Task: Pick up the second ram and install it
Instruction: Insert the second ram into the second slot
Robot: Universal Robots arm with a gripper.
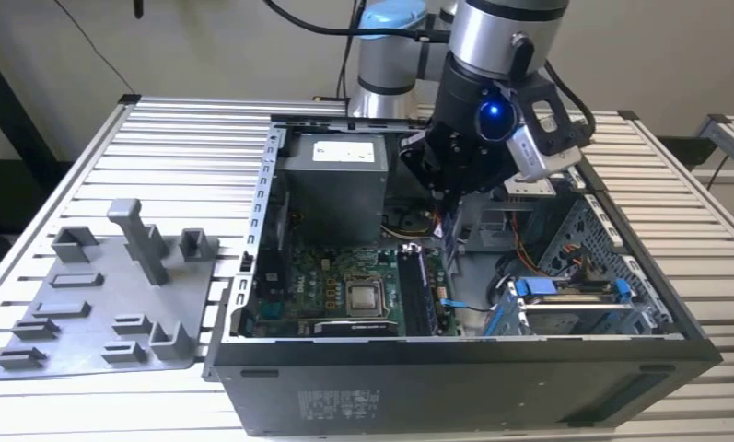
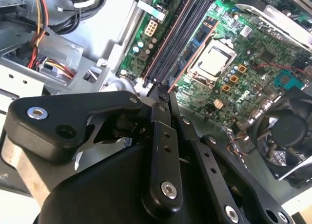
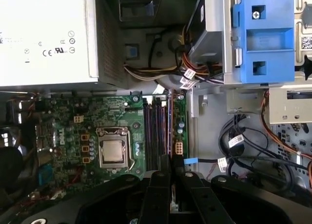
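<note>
My gripper (image 1: pixel 448 195) hangs inside the open computer case (image 1: pixel 465 368), above the motherboard. Its fingers are shut on the second ram (image 3: pixel 169 126), a thin dark stick seen edge-on and reaching out past the fingertips. In both wrist views the gripper (image 2: pixel 163 93) (image 3: pixel 170 161) and the ram (image 2: pixel 192 56) line up along the outer edge of the row of black memory slots (image 3: pixel 155 131) (image 2: pixel 175 34), next to the silver processor socket (image 3: pixel 113 153). I cannot tell whether the stick touches a slot.
The grey power-supply box (image 1: pixel 332 180) stands at the back of the case. Cable bundles (image 3: pixel 243 151) and a blue drive bracket (image 3: pixel 263 36) sit beside the slots. A black fan (image 2: pixel 287 131) lies past the socket. A grey plastic tray with posts (image 1: pixel 109 304) rests at the exterior view's left.
</note>
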